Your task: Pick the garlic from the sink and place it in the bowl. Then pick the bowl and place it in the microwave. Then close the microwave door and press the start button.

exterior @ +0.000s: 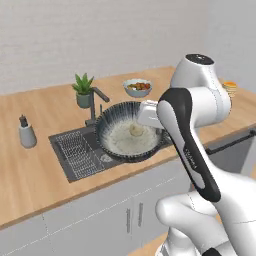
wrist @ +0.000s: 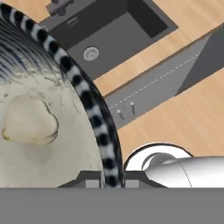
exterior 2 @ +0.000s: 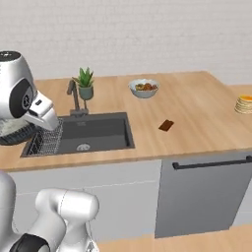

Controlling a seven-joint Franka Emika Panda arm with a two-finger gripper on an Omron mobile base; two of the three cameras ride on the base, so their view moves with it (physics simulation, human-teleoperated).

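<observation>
Above the sink (exterior: 75, 150), the bowl (exterior: 117, 122) is gripped at its rim by the gripper (wrist: 113, 178); the garlic (wrist: 29, 120) is held inside; a faucet (exterior: 95, 105) stands just behind

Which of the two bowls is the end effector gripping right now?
The wide dark streaked bowl with the garlic inside, clamped at its rim by the end effector over the sink. The smaller fruit bowl sits untouched on the counter.

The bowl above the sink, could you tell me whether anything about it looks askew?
Yes: the bowl hangs steeply tilted, its inside facing the camera, gripped at the rim by the end effector. The garlic remains inside.
</observation>
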